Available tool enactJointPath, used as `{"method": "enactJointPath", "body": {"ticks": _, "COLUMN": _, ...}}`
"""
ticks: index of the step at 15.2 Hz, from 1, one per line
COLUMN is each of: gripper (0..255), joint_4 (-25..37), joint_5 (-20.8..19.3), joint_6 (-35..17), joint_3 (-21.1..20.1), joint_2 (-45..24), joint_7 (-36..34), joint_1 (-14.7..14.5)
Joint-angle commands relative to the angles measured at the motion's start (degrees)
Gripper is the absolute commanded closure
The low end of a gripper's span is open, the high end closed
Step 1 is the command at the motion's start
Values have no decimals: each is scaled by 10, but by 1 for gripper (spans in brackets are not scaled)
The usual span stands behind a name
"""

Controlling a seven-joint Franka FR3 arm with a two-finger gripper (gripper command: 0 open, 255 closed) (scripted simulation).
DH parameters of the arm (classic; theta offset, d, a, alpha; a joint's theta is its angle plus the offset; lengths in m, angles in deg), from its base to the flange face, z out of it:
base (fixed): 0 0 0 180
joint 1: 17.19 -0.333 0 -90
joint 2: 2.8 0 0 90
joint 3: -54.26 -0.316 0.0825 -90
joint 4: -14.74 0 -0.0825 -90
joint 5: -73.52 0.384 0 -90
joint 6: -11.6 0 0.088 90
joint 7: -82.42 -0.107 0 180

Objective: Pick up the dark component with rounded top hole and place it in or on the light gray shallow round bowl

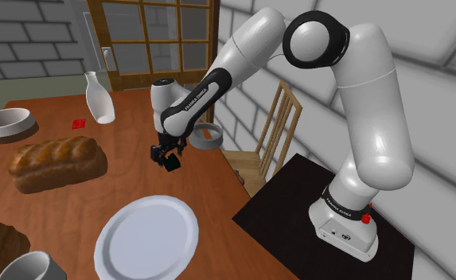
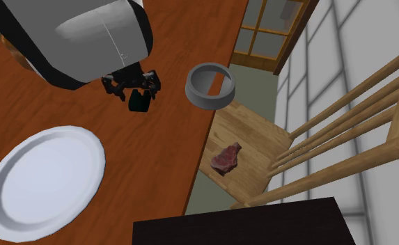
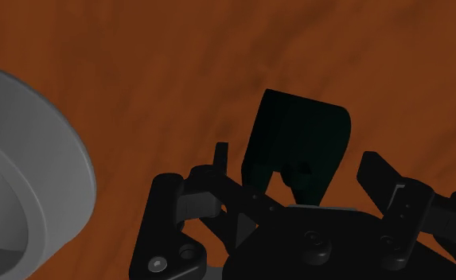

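- The all-black two-finger claw (image 1: 169, 157) hung low over the reddish-brown wooden desk (image 1: 138, 179), middle of the shoulder view. It pointed straight down, the sensible way to come at a small piece standing on a flat top.
- Right under it sat the near-black component with the rounded top (image 1: 171, 165). In the wrist view it stood between the fingers (image 3: 377, 169) and reached back toward the palm.
- The claw stood roughly half open. A sliver of desk showed on each side of the component, so by my read the claw straddled the piece and had not clamped it yet.
- The light gray shallow round bowl (image 1: 206, 144) sat just up and right of the claw in the shoulder view, close to the desk's edge. A short carry, I'd judge, though that edge left little margin.
- A large white round plate (image 1: 105, 243) lay at lower centre of the shoulder view, well off that line.
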Motion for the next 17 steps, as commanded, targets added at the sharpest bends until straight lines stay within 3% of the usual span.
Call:
{"method": "enactJointPath", "body": {"ticks": 1, "gripper": 0, "joint_4": 3, "joint_5": -2, "joint_6": -6, "joint_3": 2, "joint_2": -9, "joint_7": -1, "joint_1": -2}}
{"method": "enactJointPath", "body": {"ticks": 8, "gripper": 0, "joint_4": 3, "joint_5": -2, "joint_6": -6, "joint_3": 2, "joint_2": -9, "joint_7": -1, "joint_1": -2}}
{"method": "enactJointPath", "body": {"ticks": 9, "gripper": 255, "joint_4": 3, "joint_5": -2, "joint_6": -6, "joint_3": 2, "joint_2": -9, "joint_7": -1, "joint_1": -2}}
{"method": "enactJointPath", "body": {"ticks": 17, "gripper": 255, "joint_4": 3, "joint_5": -2, "joint_6": -6, "joint_3": 2, "joint_2": -10, "joint_7": -1, "joint_1": -2}}
